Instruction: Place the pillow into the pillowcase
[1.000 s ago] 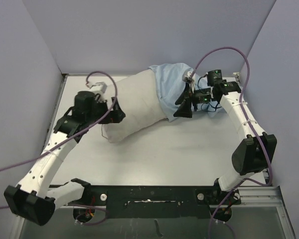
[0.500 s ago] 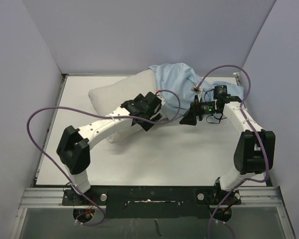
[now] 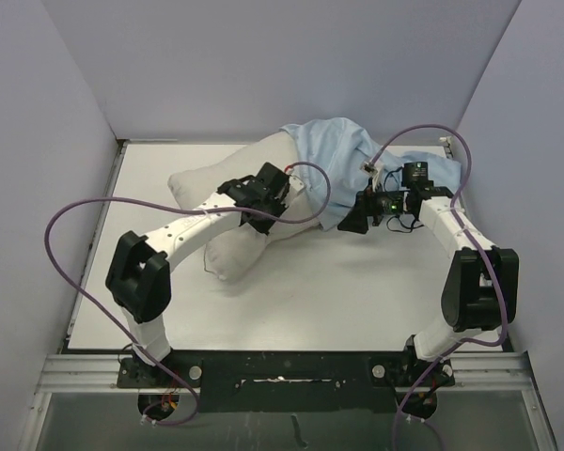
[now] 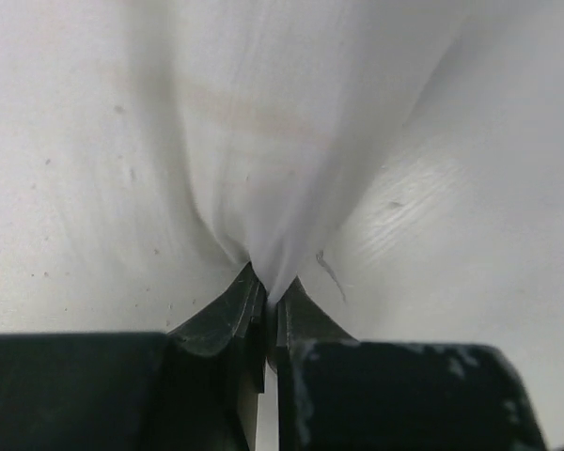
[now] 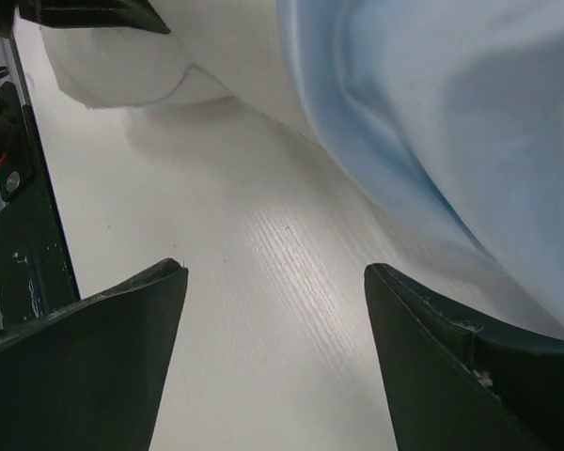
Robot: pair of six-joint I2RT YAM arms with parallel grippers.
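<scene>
The off-white pillow [image 3: 207,177] lies across the back of the table, bent, with its right end inside the light blue pillowcase [image 3: 336,155]. My left gripper [image 3: 268,218] sits on the pillow's middle. In the left wrist view this left gripper [image 4: 268,293] is shut on a pinched fold of the pillow [image 4: 282,141]. My right gripper [image 3: 351,218] stands open just in front of the pillowcase's lower edge. The right wrist view shows the right gripper [image 5: 273,272] with only bare table between its fingers, the pillowcase [image 5: 432,113] above right and the pillow [image 5: 122,66] at upper left.
The white table [image 3: 320,282] is enclosed by grey walls at left, back and right. Purple cables loop from both arms: a wide one [image 3: 66,221] at the left and one [image 3: 423,132] arching over the pillowcase. The black base rail [image 3: 282,368] runs along the near edge.
My left arm swung from the pillow's left end across to its middle, and its gripper went from open to shut on the fabric. The pillow has bent. The right gripper shifted slightly.
</scene>
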